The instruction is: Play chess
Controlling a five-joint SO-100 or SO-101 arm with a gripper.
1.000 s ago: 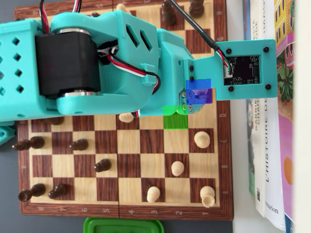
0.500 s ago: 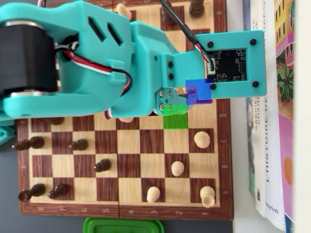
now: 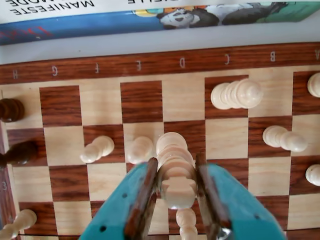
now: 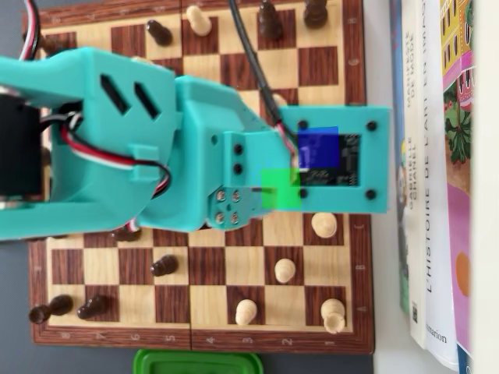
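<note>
The wooden chessboard (image 3: 150,62) fills the wrist view. My teal gripper (image 3: 176,167) is shut on a tall light ringed chess piece (image 3: 172,150), one jaw on each side of its upper body, around column D–E. Whether its base rests on the board is hidden. Two light pawns (image 3: 97,149) (image 3: 140,149) stand just left of it, and another light piece (image 3: 186,222) lies right below it. In the overhead view the arm (image 4: 117,140) covers the middle of the board (image 4: 203,340), and the gripper and held piece are hidden under the wrist mount (image 4: 335,160).
Light pieces (image 3: 236,94) (image 3: 285,139) stand right of the gripper; dark pieces (image 3: 11,109) (image 3: 20,152) are at the left edge. Overhead: light pawns (image 4: 323,224) (image 4: 285,270), dark pawns (image 4: 164,266) (image 4: 93,306), books (image 4: 437,171) along the right, a green lid (image 4: 196,362) below.
</note>
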